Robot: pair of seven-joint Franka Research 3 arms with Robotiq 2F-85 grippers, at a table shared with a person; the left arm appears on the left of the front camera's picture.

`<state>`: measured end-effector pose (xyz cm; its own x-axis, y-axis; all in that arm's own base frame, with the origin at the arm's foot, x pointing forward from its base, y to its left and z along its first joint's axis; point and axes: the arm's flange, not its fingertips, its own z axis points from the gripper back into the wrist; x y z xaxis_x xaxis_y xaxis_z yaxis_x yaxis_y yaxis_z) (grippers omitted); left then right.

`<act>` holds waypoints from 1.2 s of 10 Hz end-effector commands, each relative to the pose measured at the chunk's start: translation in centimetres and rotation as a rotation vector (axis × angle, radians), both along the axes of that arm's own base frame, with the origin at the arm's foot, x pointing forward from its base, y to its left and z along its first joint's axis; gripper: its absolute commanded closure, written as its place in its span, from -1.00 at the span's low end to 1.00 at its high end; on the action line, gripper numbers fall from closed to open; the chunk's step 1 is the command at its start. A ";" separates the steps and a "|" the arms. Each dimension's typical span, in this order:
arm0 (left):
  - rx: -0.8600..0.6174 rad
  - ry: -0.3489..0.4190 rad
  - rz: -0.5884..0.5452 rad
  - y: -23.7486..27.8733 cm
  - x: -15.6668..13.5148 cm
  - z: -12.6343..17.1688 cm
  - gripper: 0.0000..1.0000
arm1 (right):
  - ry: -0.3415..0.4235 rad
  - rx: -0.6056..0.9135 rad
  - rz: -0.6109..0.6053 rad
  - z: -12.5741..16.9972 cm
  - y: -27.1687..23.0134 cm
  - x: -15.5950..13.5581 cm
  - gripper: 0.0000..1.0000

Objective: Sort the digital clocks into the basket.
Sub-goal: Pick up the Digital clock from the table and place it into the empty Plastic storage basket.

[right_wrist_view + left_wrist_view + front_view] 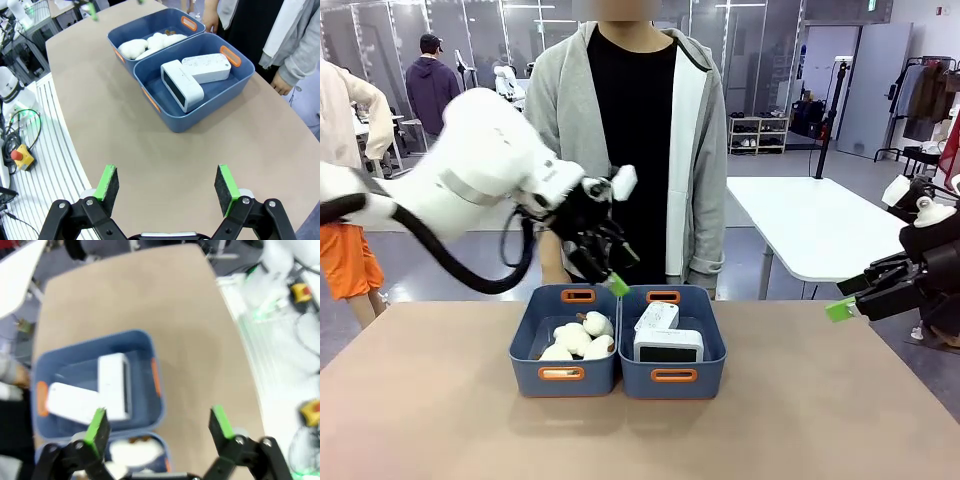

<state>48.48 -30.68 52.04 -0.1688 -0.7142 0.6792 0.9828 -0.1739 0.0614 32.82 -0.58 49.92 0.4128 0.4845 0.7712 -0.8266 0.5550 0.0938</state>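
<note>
Blue bins, white contents

Bins (pixel 176 122) blue with orange handle slots; clocks (pixel 182 85) white, grey-faced; sheep (pixel 145 44) cream; table (pixel 820 420) tan.

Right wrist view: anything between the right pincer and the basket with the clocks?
No. Bare tabletop separates the open right pincer from the basket holding both digital clocks.
</note>
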 end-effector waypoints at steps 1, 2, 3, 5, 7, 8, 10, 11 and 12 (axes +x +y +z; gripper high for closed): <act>-0.087 0.151 0.034 6.3 -4.5 -0.8 -1.00 | -0.001 -0.004 0.000 -0.1 0.0 0.0 -0.95; -0.175 0.199 0.074 8.6 -6.5 -1.3 -1.00 | -0.001 -0.004 0.000 -0.1 0.0 0.0 -0.95; -0.237 0.266 0.130 10.9 -8.8 -2.1 -1.00 | -0.001 -0.004 0.000 -0.1 0.0 0.0 -0.95; -0.375 0.354 0.352 15.5 -15.6 -4.0 -1.00 | -0.001 -0.004 0.000 -0.1 0.0 0.0 -0.95; -0.460 0.530 0.506 20.0 -21.1 -6.6 -1.00 | -0.001 -0.004 0.000 -0.1 0.0 0.0 -0.95; -0.509 0.551 0.532 21.7 -22.6 -8.0 -1.00 | -0.001 -0.004 0.000 -0.1 0.0 0.0 -0.95; -0.498 0.636 0.674 24.9 -26.7 -9.7 -1.00 | -0.001 -0.004 0.000 -0.1 0.0 0.0 -0.95; -0.442 0.609 0.693 25.4 -27.1 -10.0 -1.00 | -0.001 -0.004 0.000 -0.1 0.0 0.0 -0.95; -0.485 0.604 0.628 24.4 -15.5 -4.6 -1.00 | -0.001 -0.004 0.000 -0.1 0.0 0.0 -0.95</act>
<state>32.91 -4.39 47.60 0.6399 -0.1635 0.7508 0.7499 0.3464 -0.5637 32.83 -0.59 49.93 0.4126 0.4844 0.7714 -0.8265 0.5551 0.0936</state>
